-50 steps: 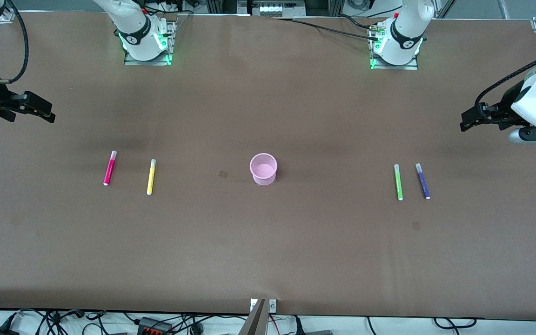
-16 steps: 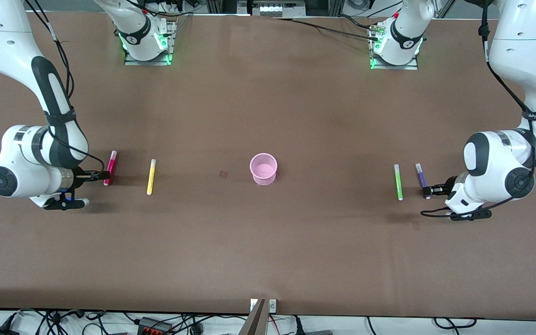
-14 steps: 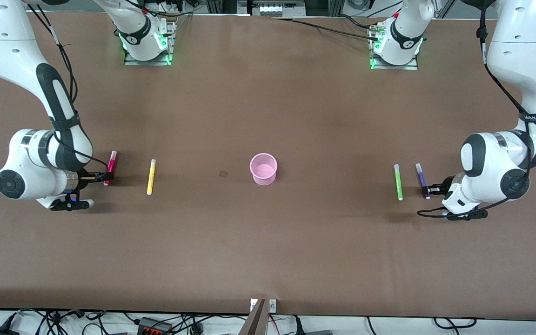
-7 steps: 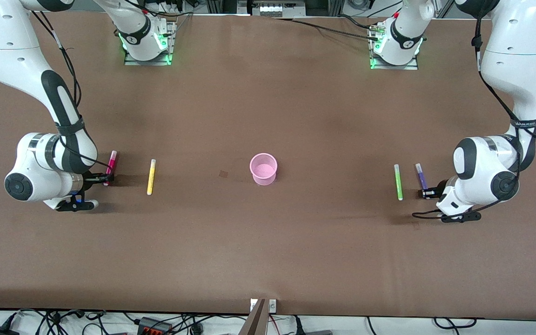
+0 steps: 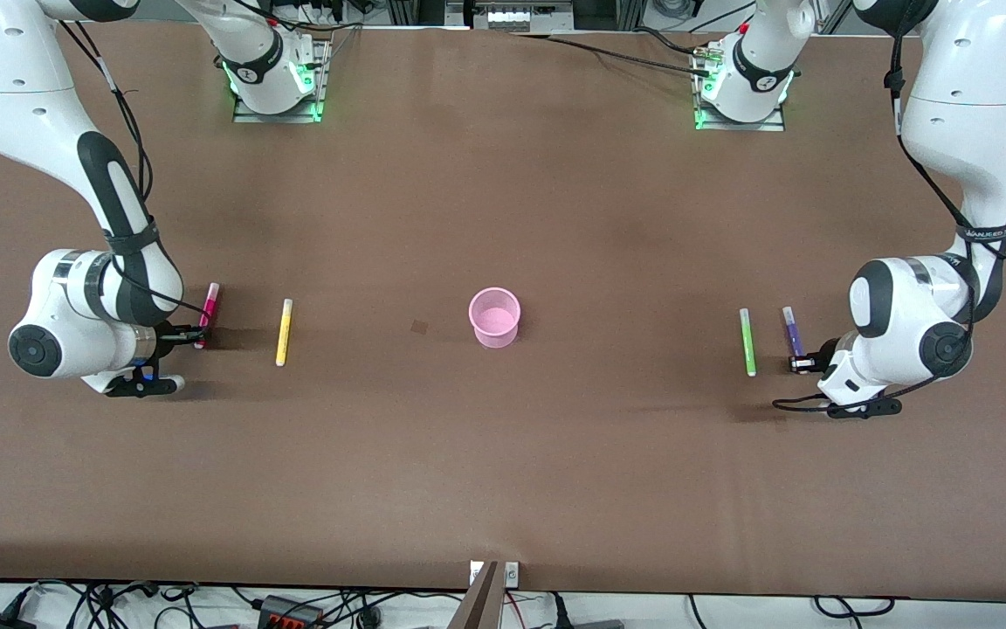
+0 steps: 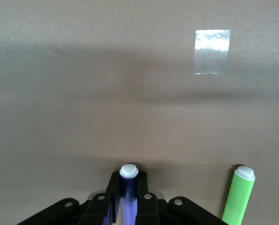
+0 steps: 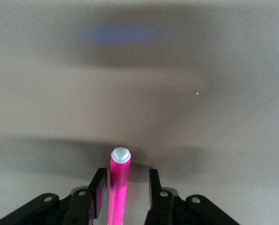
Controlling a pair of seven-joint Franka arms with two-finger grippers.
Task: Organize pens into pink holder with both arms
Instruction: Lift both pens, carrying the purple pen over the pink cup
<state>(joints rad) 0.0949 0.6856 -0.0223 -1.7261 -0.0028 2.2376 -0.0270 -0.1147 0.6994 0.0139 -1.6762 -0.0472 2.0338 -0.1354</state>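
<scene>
The pink holder (image 5: 494,317) stands upright mid-table. Toward the right arm's end lie a magenta pen (image 5: 207,313) and a yellow pen (image 5: 284,332). My right gripper (image 5: 199,333) is down at the magenta pen's (image 7: 120,187) end nearer the front camera. In the right wrist view that gripper (image 7: 126,180) is open around the pen: one finger touches it, the other stands off. Toward the left arm's end lie a green pen (image 5: 747,342) and a purple pen (image 5: 790,332). My left gripper (image 6: 128,183) is shut on the purple pen (image 6: 128,194) at table level.
The green pen (image 6: 239,196) lies parallel to the held purple one, a short gap from the left gripper. A shiny tape patch (image 6: 212,51) marks the brown table (image 5: 503,480). Both arms' elbows bulge over the table's ends.
Both arms came down from the table's ends to the outer pens. In the last second the left fingers shut on the purple pen and the right fingers narrowed around the magenta one.
</scene>
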